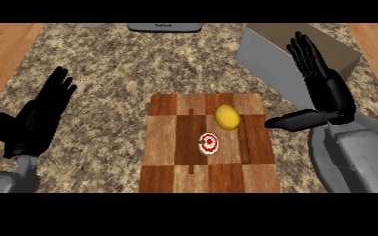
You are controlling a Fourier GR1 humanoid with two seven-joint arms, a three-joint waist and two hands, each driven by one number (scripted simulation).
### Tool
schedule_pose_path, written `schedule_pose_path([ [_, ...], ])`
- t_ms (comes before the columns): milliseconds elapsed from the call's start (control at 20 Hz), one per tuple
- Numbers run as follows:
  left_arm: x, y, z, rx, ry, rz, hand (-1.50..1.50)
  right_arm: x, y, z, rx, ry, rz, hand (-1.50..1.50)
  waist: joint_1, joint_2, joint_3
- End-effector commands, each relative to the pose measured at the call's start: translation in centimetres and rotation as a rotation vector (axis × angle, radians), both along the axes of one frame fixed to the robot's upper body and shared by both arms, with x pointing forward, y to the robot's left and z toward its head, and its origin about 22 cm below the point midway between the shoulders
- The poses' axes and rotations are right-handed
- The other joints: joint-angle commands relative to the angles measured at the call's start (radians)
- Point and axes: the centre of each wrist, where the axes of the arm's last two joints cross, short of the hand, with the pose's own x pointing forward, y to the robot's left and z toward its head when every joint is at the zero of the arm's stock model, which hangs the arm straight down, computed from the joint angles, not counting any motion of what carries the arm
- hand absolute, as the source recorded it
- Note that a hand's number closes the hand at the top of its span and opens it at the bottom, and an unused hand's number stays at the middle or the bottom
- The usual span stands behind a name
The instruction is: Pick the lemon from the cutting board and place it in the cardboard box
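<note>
Cardboard box [266, 65] partly behind right hand [331, 92]; grey object [165, 27] cut at top edge; red-white item [209, 143] unidentifiable

Open gap btwn lemon [227, 117] & right hand [327, 91]; cardboard box [266, 62] beside.

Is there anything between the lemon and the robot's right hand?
No. In the head view, only a bare strip of the cutting board lies between the lemon and the thumb of the open right hand.
</note>
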Motion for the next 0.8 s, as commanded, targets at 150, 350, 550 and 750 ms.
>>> schedule_pose_path([
  [150,-1.3,0.5,-1.3,-0.037,0.044,-0.018,0.00,-0.1,0.6,3.0,-0.277,-0.119,0.146,-1.50,-0.022,-0.004,-0.002],
  [350,-2.4,1.6,-1.3,-0.029,0.032,-0.025,0.00,-0.4,-0.6,5.9,-0.697,-0.071,0.097,-1.50,-0.017,-0.015,-0.007],
  [550,-1.6,0.6,-1.1,-0.034,0.041,-0.010,0.00,0.1,3.0,8.1,-0.951,-0.016,0.089,-1.50,-0.010,-0.007,-0.006],
  [750,-2.3,2.1,0.3,-0.022,0.021,-0.022,0.00,-1.0,7.0,8.7,-1.112,0.072,0.128,-1.50,-0.006,-0.010,-0.004],
])
